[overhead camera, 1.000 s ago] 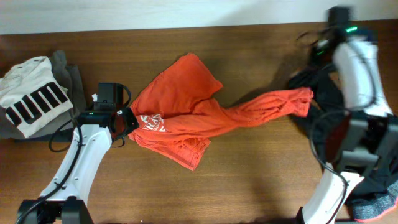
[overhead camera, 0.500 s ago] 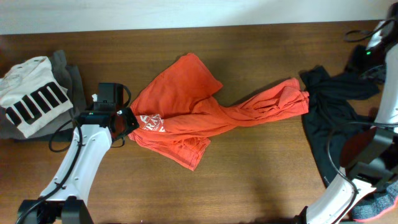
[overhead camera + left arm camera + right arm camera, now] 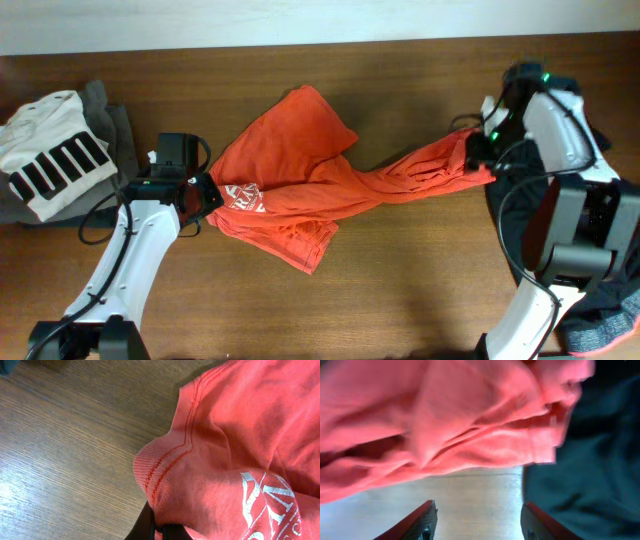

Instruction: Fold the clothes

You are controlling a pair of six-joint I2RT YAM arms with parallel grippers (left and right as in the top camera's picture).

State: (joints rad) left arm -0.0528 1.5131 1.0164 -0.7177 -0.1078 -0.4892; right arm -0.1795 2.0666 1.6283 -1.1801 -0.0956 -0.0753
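Note:
The orange-red T-shirt (image 3: 300,180) with white lettering (image 3: 245,197) lies crumpled mid-table, one part drawn out in a long strip to the right. My left gripper (image 3: 205,195) is shut on its left edge. In the left wrist view the ribbed hem (image 3: 160,467) bunches into the closed gripper (image 3: 161,530). My right gripper (image 3: 478,150) hovers over the strip's right end, open. In the right wrist view the gripper (image 3: 479,522) holds nothing, with bare wood between its fingers (image 3: 420,520). A black garment (image 3: 590,460) lies just right of the shirt's end, largely hidden under the right arm overhead.
At the far left a white garment with black stripes (image 3: 55,150) rests on a grey one (image 3: 118,128). A pink and blue-grey fabric heap (image 3: 600,335) sits at the bottom right corner. The wooden table (image 3: 400,290) shows bare in front of the shirt.
The right arm swung off to the far right corner, then came back over the shirt's right end, and its jaws have opened. The left arm has not moved.

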